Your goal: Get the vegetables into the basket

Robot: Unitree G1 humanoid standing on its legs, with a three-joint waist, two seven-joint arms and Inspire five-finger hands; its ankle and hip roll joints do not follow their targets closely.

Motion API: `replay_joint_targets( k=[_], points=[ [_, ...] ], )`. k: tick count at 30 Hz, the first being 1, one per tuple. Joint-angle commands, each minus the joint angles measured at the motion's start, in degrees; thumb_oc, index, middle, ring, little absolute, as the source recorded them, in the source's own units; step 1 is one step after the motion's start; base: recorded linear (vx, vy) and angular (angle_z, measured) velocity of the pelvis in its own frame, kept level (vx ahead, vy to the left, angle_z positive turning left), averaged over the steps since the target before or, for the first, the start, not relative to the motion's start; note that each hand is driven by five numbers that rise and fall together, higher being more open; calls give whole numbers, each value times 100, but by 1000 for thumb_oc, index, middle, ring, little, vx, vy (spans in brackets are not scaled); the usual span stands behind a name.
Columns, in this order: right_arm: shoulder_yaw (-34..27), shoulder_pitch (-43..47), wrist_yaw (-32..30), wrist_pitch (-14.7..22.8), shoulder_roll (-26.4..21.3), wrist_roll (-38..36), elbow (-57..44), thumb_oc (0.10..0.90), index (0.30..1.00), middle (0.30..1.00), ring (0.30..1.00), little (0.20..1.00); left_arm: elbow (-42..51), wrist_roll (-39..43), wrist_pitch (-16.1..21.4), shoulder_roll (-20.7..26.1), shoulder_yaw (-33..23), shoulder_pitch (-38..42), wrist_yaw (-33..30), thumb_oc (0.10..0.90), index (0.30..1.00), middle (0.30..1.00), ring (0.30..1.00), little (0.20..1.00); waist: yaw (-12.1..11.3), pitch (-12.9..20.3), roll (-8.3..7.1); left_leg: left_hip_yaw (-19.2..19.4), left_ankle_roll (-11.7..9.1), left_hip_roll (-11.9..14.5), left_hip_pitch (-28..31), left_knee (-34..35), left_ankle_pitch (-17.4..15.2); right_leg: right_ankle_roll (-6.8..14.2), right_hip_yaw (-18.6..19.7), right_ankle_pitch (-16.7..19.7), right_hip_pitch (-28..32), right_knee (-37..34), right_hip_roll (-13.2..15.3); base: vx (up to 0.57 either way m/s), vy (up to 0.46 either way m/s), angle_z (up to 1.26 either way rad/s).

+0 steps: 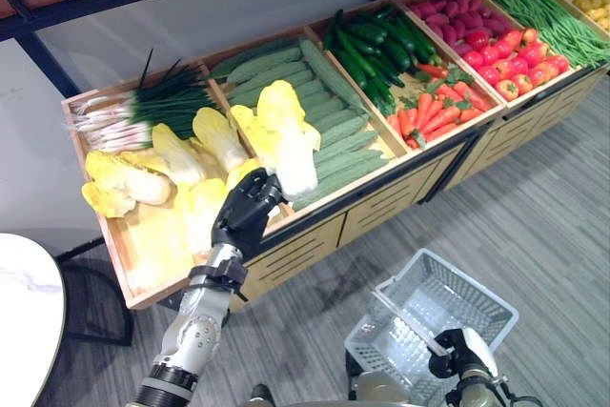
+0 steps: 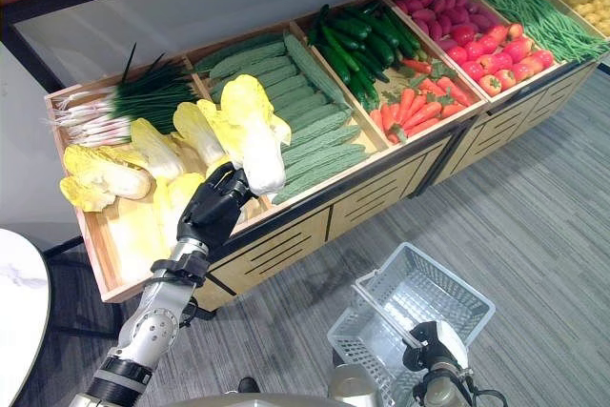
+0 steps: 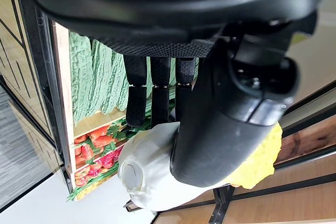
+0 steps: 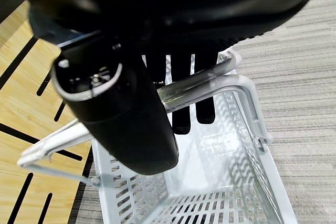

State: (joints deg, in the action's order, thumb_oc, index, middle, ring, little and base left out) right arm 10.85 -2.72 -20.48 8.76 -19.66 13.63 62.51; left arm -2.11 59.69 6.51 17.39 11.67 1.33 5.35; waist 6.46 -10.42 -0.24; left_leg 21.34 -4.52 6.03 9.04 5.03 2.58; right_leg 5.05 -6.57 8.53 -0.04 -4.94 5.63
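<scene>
At nine o'clock on the produce stand point(image 1: 286, 235) the spring onions point(image 1: 133, 111) are sitting beside a heap of napa cabbages point(image 1: 143, 183), and the left hand point(image 1: 246, 214) is holding one napa cabbage point(image 1: 286, 135) raised over the stand, fingers point(image 3: 152, 95) and thumb wrapping its white stalk end. It looks bulky and top-heavy, firm at the base but leafy and crushable above, so the stalk seems the safest hold. Toward five o'clock the right hand point(image 2: 434, 345) is carrying the white basket point(image 1: 438, 307) low by the floor, fingers curling round its handle point(image 4: 210, 80). The basket's floor is only partly showing, and part of the stalk is hiding behind the thumb.
</scene>
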Motion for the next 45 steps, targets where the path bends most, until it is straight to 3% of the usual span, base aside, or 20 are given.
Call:
replay_joint_targets(
  k=[1, 6, 9, 12, 16, 17, 18, 22, 27, 34, 39, 40, 42, 45],
  points=[
    [88, 276, -6, 129, 72, -7, 112, 400, 300, 300, 300, 300, 777, 45, 461, 184, -118, 445, 465, 400, 300, 300, 300, 300, -48, 142, -453, -193, 8, 4, -52, -324, -511, 575, 145, -238, 243, -6, 636, -68, 73, -14],
    [85, 316, 120, 13, 55, -57, 52, 400, 300, 300, 300, 300, 795, 33, 545, 305, 73, 709, 414, 400, 300, 300, 300, 300, -17, 55, -606, -22, 161, -174, -188, -348, -616, 774, 356, 163, -63, 79, 769, -42, 119, -21],
    [121, 370, 175, -26, 18, -68, -76, 400, 300, 300, 300, 300, 749, -25, 640, 382, 116, 786, 404, 400, 300, 300, 300, 300, 24, -22, -710, 182, 222, -283, -209, -277, -619, 975, 613, 610, -359, 80, 807, -82, 101, -28],
    [192, 551, 158, -62, 64, -78, -32, 400, 300, 300, 300, 300, 729, -45, 726, 396, 91, 886, 360, 400, 300, 300, 300, 300, -31, -77, -719, 416, 236, -205, -240, -293, -624, 995, 573, 756, -577, 127, 784, -90, 47, -56],
    [202, 574, 147, -79, 100, -68, 27, 400, 300, 300, 300, 300, 654, -60, 752, 384, 132, 973, 303, 400, 300, 300, 300, 300, -138, -74, -700, 686, 300, -122, -269, -203, -566, 903, -134, 402, -581, 723, 893, -96, 69, -64],
    [118, 550, 113, -102, 103, -98, 214, 400, 300, 300, 300, 300, 683, -81, 727, 355, 189, 991, 310, 400, 300, 300, 300, 300, -150, -49, -601, 699, 312, -130, -207, -156, -666, 891, -417, 79, -447, 1149, 915, -37, 124, -20],
    [100, 544, 103, -111, 113, -108, 240, 400, 300, 300, 300, 300, 714, -99, 718, 371, 170, 990, 307, 400, 300, 300, 300, 300, -165, -43, -587, 749, 319, -117, -215, -186, -672, 877, -517, 22, -438, 1257, 937, -8, 92, -18],
    [39, 484, 132, -183, 149, -100, 413, 400, 300, 300, 300, 300, 849, -145, 697, 444, -19, 843, 356, 400, 300, 300, 300, 300, -240, 52, -644, 1003, 227, -91, -90, -257, -662, 834, -970, 48, -201, 807, 941, 41, -71, -27],
    [-124, 217, 129, -235, 79, -174, 323, 400, 300, 300, 300, 300, 821, -107, 701, 348, -37, 787, 292, 400, 300, 300, 300, 300, -68, 114, -592, 1062, 65, 50, 19, -263, -540, 667, -1026, -288, 44, 447, 678, 50, -157, -10],
    [-341, 32, -17, -246, -157, -347, 228, 400, 300, 300, 300, 300, 774, 10, 741, 130, 121, 892, 160, 400, 300, 300, 300, 300, 118, 83, -337, 1011, -274, 419, 92, -268, -162, 413, -987, -649, 286, 280, 262, 28, -218, -19],
    [-382, -12, -117, -196, -268, -452, 92, 400, 300, 300, 300, 300, 661, -27, 743, 64, 219, 1039, 92, 400, 300, 300, 300, 300, 149, -42, -242, 785, -548, 760, -163, -879, 83, 198, -994, -835, 421, 247, 30, -5, -204, -3],
    [-394, 27, -146, -184, -312, -485, 106, 400, 300, 300, 300, 300, 636, -37, 758, 59, 235, 1086, 100, 400, 300, 300, 300, 300, 130, -78, -251, 765, -516, 832, -285, -1067, 207, 105, -992, -786, 377, 253, -5, -33, -183, 5],
    [-394, 145, -154, -201, -403, -529, 176, 400, 300, 300, 300, 300, 640, -56, 805, 48, 281, 1112, 84, 400, 300, 300, 300, 300, 34, -122, -223, 114, -539, 718, -475, -1322, 324, 50, -822, -799, 391, 223, -72, 7, -71, -18],
    [-339, 342, -161, -222, -509, -550, 270, 400, 300, 300, 300, 300, 650, -69, 864, -26, 279, 1086, 33, 400, 300, 300, 300, 300, -175, -195, -273, -1056, -365, 288, -767, -957, -29, 116, -483, -783, 402, 209, 16, 42, 27, -52]
  ],
)
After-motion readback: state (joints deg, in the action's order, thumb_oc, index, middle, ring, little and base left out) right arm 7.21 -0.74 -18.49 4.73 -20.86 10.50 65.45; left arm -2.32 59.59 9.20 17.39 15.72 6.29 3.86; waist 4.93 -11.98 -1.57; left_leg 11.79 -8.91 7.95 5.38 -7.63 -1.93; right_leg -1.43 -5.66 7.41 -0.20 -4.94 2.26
